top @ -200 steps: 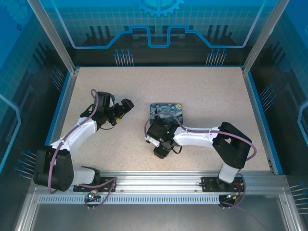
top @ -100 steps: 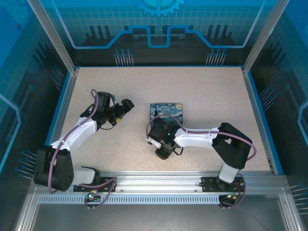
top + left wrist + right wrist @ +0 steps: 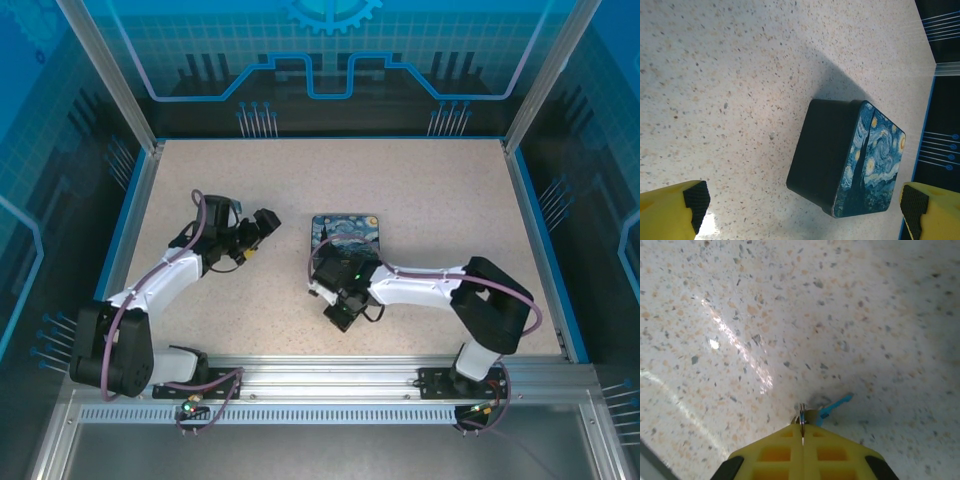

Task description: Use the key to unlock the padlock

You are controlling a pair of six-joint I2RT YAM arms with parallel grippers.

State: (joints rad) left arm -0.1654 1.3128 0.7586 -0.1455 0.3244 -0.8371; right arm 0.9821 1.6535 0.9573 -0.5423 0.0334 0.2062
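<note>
Speckled beige stone-look counter point(image 3: 430, 190) inside a blue-walled cell. Two white-and-black arms are mounted along the bottom of the frame: left arm point(image 3: 160, 280) reaches up and inward, right arm point(image 3: 420, 285) lies low and stretches left toward the centre. A rounded rectangular box with dark sides and a blue-and-yellow starry-night lid point(image 3: 346, 230) sits mid-frame.

Left claw point(image 3: 804, 199) is spread wide, one black pad point(image 3: 696, 196) at each bottom corner of its wrist view. The box lies between and ahead of them, well apart from both.

Right claw point(image 3: 801, 431) sits just below the box in the overhead view. Its yellow fingers are pressed together, pinching a thin silvery metal key point(image 3: 801, 419) edge-on. The key sticks straight out past the tips at the bottom centre of the wrist view, low over the counter. A small blue tab point(image 3: 834, 405) sits just beside it, angled to the upper right.

I cannot tell where the padlock lies, probably by the box. Judged from this, the key's long axis runs in line with the right claw, so that arm has to line the blade up with the keyhole. The box is up-frame of the right claw and nearer to it than to the left.
</note>
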